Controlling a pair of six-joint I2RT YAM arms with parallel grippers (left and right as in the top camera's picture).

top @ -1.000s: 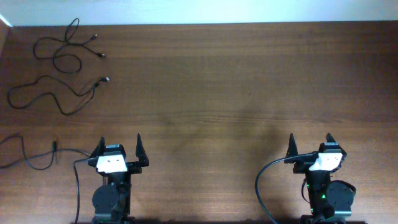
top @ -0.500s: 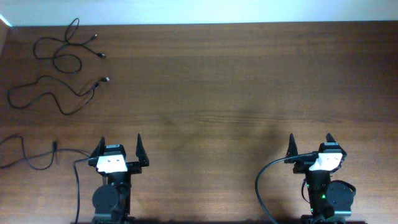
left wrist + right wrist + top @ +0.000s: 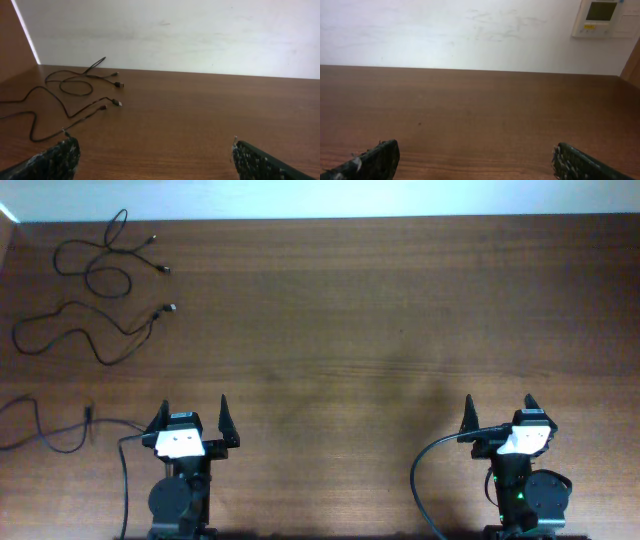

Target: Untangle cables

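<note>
Both my left fingers (image 3: 193, 404) and right fingers (image 3: 499, 400) are gaping wide, gripping nothing, while the cables (image 3: 165, 309) are lying on the bench (image 3: 350, 310) to the left and ahead-left of the left fingers.

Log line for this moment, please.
left tool: open, empty | right tool: open, empty | thin black cables: left side of brown wooden table, untouched

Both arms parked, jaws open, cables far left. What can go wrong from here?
1. The cables lie along the left side, far from the right gripper; probably only the left gripper reaches them.
2. Their loops run close to the table's left edge; a drag might pull them off.
3. Thin cords lying flat may slip a pinch.
</note>
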